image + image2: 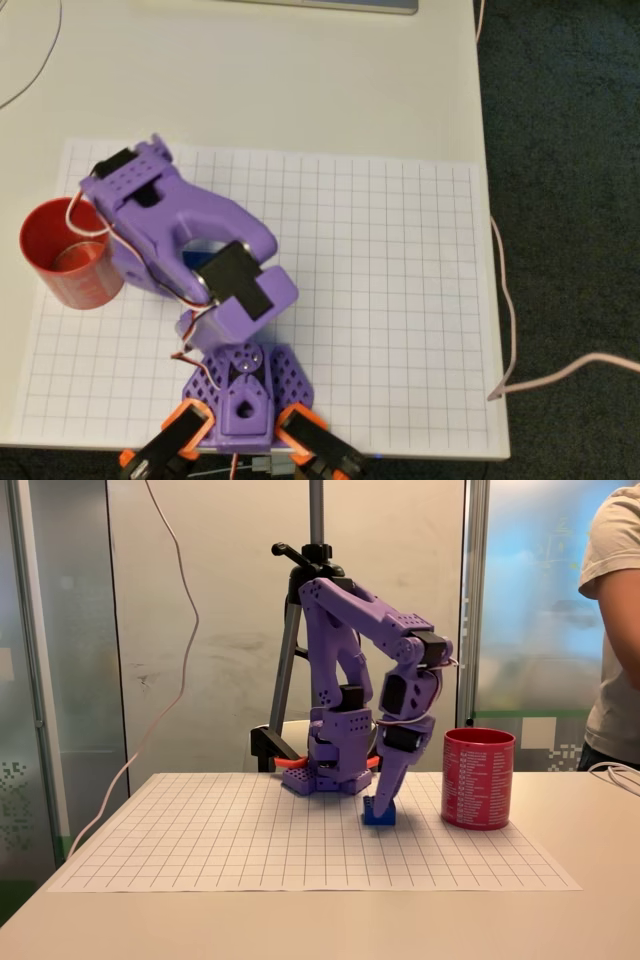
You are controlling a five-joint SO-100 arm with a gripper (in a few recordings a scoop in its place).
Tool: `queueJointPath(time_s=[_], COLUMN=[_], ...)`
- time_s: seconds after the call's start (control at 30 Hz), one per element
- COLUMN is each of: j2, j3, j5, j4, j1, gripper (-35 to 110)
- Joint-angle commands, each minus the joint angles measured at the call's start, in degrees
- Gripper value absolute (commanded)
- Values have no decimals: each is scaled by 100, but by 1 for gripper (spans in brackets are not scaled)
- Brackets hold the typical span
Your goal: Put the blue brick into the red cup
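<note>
The blue brick (381, 816) rests on the grid sheet, a short way left of the red cup (478, 780) in the fixed view. My purple gripper (379, 802) points straight down with its fingertips at the brick's top; from this side the jaws' gap is hidden. In the overhead view the arm covers the gripper, and a sliver of the blue brick (205, 249) shows through the arm's opening. There the red cup (70, 255) stands upright at the left edge of the sheet, close beside the arm.
The white grid sheet (400, 300) covers the table, whose right edge drops to dark carpet. A pale cable (505, 300) trails off that edge. A tripod (315, 560) stands behind the arm's base. A person (615, 630) stands at the far right.
</note>
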Motion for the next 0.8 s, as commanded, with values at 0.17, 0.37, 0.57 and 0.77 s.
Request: queueJointPath(time_s=[0.17,0.37,0.57,0.77], j2=[237,369,343,308], j3=[149,255,290,387], j5=[-70,-352,-316,-44], j4=[-35,-26,-18,-325], j1=[193,589,782,861], gripper=[38,28,15,11])
